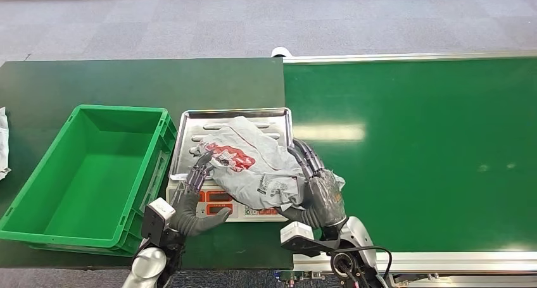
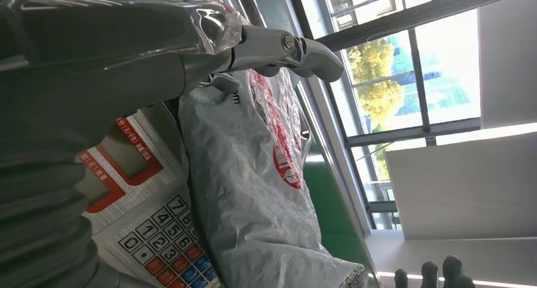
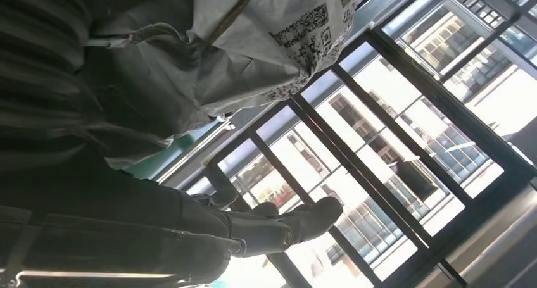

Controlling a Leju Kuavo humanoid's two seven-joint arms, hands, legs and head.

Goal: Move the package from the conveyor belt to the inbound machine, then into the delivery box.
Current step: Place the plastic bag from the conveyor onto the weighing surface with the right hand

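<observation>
The grey package [image 1: 253, 161] is lying across the metal tray [image 1: 190, 126] of the inbound machine [image 1: 218, 207], spilling over its red display and keypad; the left hand [image 1: 193, 202] is touching the package's left edge with fingers spread, gripping nothing; the right hand [image 1: 320, 190] is pressing against the package's right side, fingers extended, though whether it is actually gripping cannot be told; the green delivery box [image 1: 95, 174] is sitting just left of the machine on the dark surface [image 1: 126, 79]; the conveyor belt [image 1: 430, 149] is stretching away to the right.
</observation>
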